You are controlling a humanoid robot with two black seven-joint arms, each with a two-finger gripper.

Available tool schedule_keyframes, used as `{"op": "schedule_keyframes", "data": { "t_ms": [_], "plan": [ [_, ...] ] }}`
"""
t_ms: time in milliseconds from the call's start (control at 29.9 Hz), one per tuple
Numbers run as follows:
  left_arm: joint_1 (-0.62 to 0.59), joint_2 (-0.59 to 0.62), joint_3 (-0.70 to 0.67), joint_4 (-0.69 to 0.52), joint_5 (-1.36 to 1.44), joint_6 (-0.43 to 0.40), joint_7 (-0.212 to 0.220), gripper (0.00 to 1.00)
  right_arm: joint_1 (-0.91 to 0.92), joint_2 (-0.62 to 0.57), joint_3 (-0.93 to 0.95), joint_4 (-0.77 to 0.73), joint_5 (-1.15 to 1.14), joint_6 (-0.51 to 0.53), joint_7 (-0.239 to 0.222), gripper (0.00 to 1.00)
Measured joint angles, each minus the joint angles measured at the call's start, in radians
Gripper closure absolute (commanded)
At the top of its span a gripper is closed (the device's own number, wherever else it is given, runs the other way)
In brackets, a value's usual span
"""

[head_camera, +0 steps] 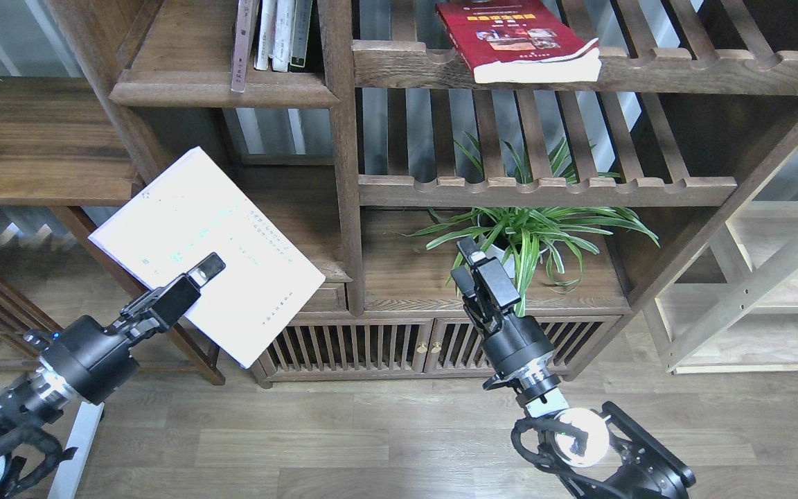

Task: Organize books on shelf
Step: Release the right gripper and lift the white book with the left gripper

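The left gripper [199, 269] is clamped on the near edge of the white book [205, 242], one finger lying across its cover; the book is held tilted in the air, in front of the lower left bay of the bookcase. The right gripper [476, 267] holds nothing; whether its fingers are open or closed I cannot tell. It hangs in front of the potted plant [524, 235], which stands on the cabinet top to the right of the middle post.

Farther up, the red book [517, 38] lies flat on the upper slatted rack [648, 69], its near corner jutting over the front rail. To the left of the post, the shelf [219, 86] with the rounded front edge carries a few thin books [274, 34] standing upright at its right end.
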Motion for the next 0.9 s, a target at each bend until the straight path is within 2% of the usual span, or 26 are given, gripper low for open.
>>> {"op": "schedule_keyframes", "data": {
  "t_ms": [234, 601, 902],
  "plan": [
    [0.005, -0.022, -0.109, -0.075, 0.090, 0.000, 0.019, 0.98, 0.009, 0.000, 0.036, 0.000, 0.005, 0.000, 0.000, 0.02],
    [0.002, -0.186, -0.286, -0.114, 0.224, 0.000, 0.133, 0.98, 0.036, 0.000, 0.062, -0.002, 0.008, 0.000, -0.002, 0.02],
    [-0.051, -0.201, -0.330, -0.115, 0.227, 0.000, 0.139, 0.98, 0.072, 0.000, 0.077, -0.021, 0.038, 0.000, -0.003, 0.02]
  ]
}}
